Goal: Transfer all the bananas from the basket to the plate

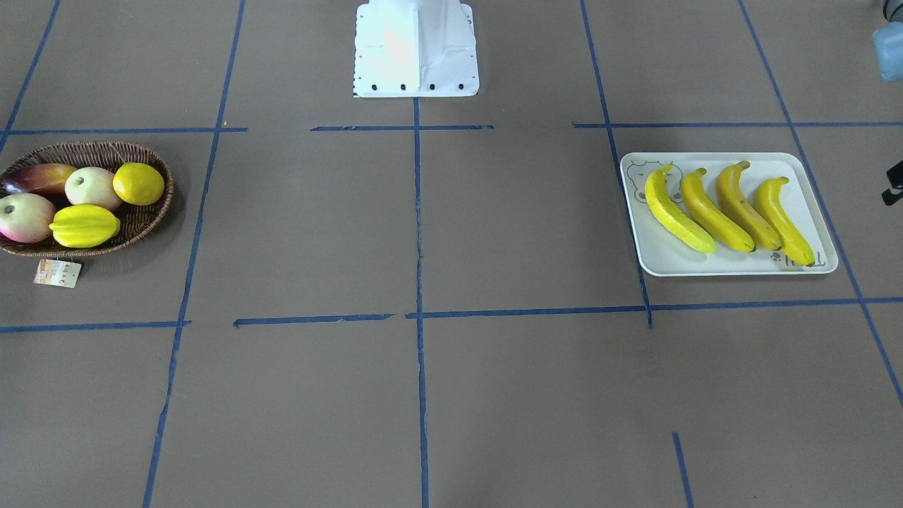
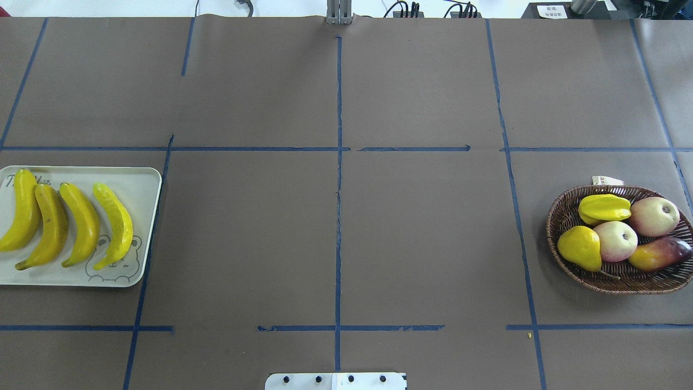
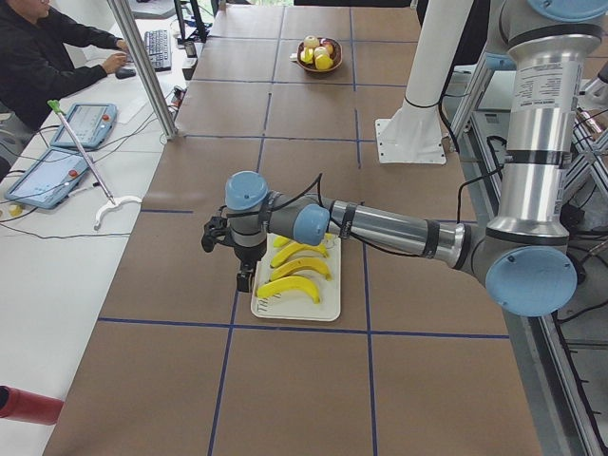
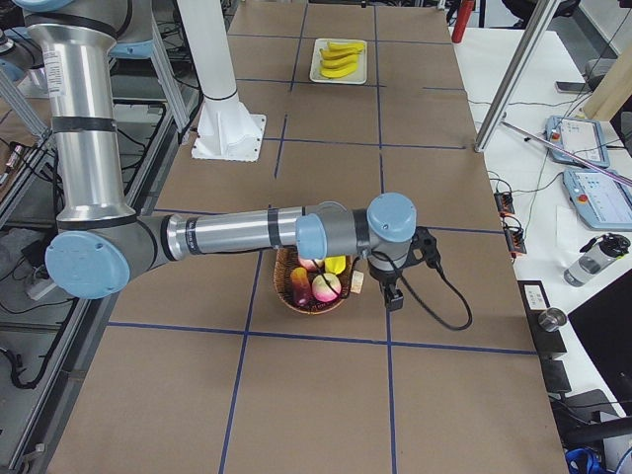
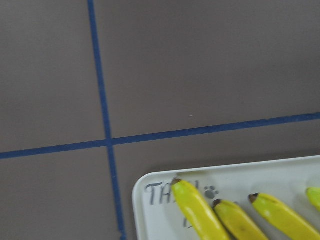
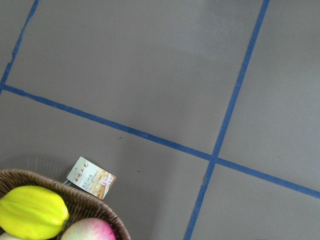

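Note:
Several yellow bananas (image 1: 734, 208) lie side by side on the pale plate (image 1: 705, 264), also seen in the overhead view (image 2: 76, 225) and the left wrist view (image 5: 200, 215). The brown wicker basket (image 1: 152, 215) holds other fruit and no banana that I can see. My left gripper (image 3: 245, 278) hangs just beyond the plate's outer edge (image 3: 294, 310); I cannot tell whether it is open or shut. My right gripper (image 4: 393, 296) hangs just beyond the basket (image 4: 296, 301), by its paper tag (image 6: 91, 177); I cannot tell its state either.
The basket (image 2: 557, 216) holds a pear (image 1: 138, 183), a starfruit (image 1: 85, 226), two apples and a mango. The robot base (image 1: 416, 49) stands at the table's middle edge. An operator (image 3: 47, 57) sits beyond the table with tablets.

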You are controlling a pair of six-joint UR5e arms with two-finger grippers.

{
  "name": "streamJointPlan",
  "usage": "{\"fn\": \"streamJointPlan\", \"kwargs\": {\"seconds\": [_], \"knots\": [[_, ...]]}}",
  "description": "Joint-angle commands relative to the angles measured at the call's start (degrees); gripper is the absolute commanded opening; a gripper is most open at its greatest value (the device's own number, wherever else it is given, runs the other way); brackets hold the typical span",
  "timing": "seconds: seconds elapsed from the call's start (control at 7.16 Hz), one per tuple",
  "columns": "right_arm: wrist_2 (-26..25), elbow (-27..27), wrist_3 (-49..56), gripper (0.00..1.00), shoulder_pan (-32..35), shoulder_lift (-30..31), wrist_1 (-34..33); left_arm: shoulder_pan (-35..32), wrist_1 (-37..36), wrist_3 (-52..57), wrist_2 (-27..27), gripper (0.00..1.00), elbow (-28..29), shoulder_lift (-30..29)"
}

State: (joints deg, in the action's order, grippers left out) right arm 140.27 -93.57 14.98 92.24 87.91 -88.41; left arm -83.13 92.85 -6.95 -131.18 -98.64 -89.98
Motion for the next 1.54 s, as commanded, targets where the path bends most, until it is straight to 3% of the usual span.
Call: {"fn": "streamJointPlan", "kwargs": {"seconds": [0.0,0.42,1.12,1.4], "knots": [[0.6,0.8,2.2,1.0,2.3,2.4,0.8,-2.9,-1.0,2.6,-4.1,0.99,3.4,3.1],[0.4,4.8,-1.4,1.0,2.2,1.8,0.9,-6.4,-1.1,4.9,-4.3,1.0,6.0,2.8],[0.1,5.9,-1.4,1.0,2.3,3.5,0.8,-7.7,-1.0,6.2,-6.0,1.0,6.2,3.6],[-2.4,6.4,-3.9,1.0,2.3,3.3,0.8,-7.7,-1.0,6.2,-6.0,1.0,6.0,3.7]]}}
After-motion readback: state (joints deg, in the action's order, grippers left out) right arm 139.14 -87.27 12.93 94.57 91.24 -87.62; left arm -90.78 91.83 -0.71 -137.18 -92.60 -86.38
